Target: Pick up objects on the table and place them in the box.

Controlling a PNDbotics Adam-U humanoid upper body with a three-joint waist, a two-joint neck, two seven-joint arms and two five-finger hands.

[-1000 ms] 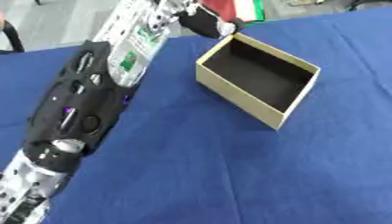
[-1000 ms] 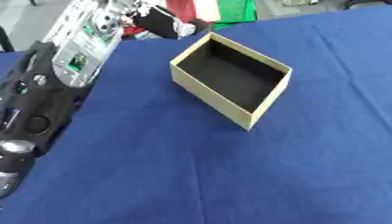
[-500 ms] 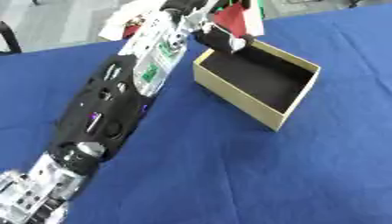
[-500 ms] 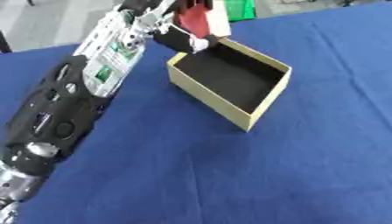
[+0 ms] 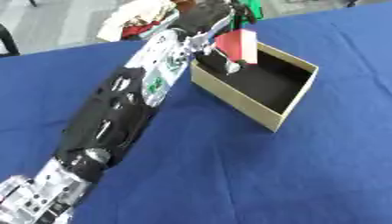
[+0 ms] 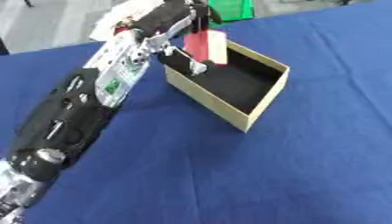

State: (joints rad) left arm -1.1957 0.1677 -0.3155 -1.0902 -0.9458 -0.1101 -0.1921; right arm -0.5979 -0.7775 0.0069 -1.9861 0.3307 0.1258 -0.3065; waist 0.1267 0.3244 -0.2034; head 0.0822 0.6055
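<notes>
We've got the left hand [image 5: 208,26] stretched out over the box [image 5: 287,116], fingers curled round a red-and-white pack [image 5: 239,46] that hangs tilted just above the box's far-left corner, partly inside the rim. So we're at the drop-off step. Next: open the fingers w/ the pack clear of the wall so it lands on the dark floor, then pull back over the blue bench [image 5: 306,183]. Right hand's not showing.

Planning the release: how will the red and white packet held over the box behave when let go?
The red and white packet looks flat and boxy, so probably stiff and unlikely to roll. Held upright by the left hand over the box, it may tip flat.
</notes>
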